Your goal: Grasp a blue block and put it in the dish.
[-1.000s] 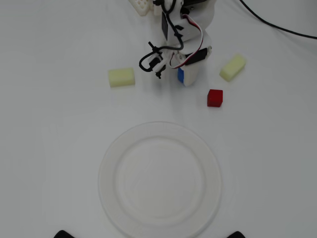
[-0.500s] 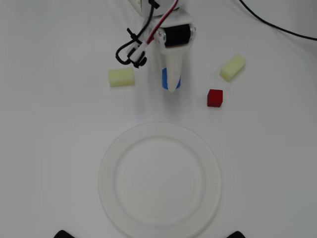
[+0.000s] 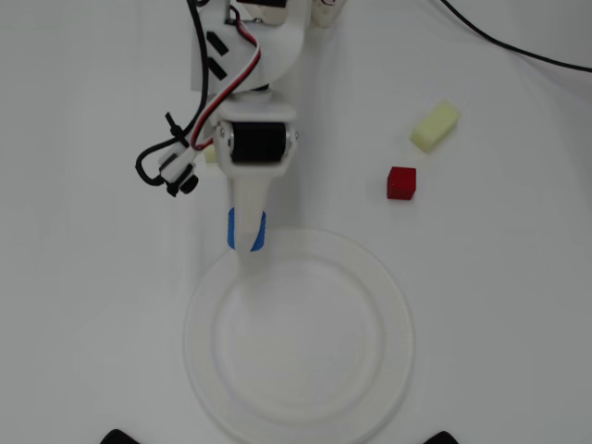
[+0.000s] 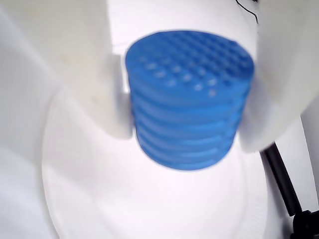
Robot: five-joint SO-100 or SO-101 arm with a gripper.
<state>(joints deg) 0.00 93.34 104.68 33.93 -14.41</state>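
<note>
Over the upper-left rim of the dish [image 3: 370,277], the white fingers [image 4: 84,74] clamp the blue block [image 3: 246,230] from both sides and hold it above the dish, while a red cube [image 3: 401,182] sits on the counter [image 3: 518,277] beyond the dish's upper-right edge.

One camera is looking straight down on the table [image 3: 499,305] from high above, the arm entering from the far edge. The other is riding at the wrist, peering close between the fingers. Both are taking in the dish [image 3: 388,370] [image 4: 70,199].
</note>
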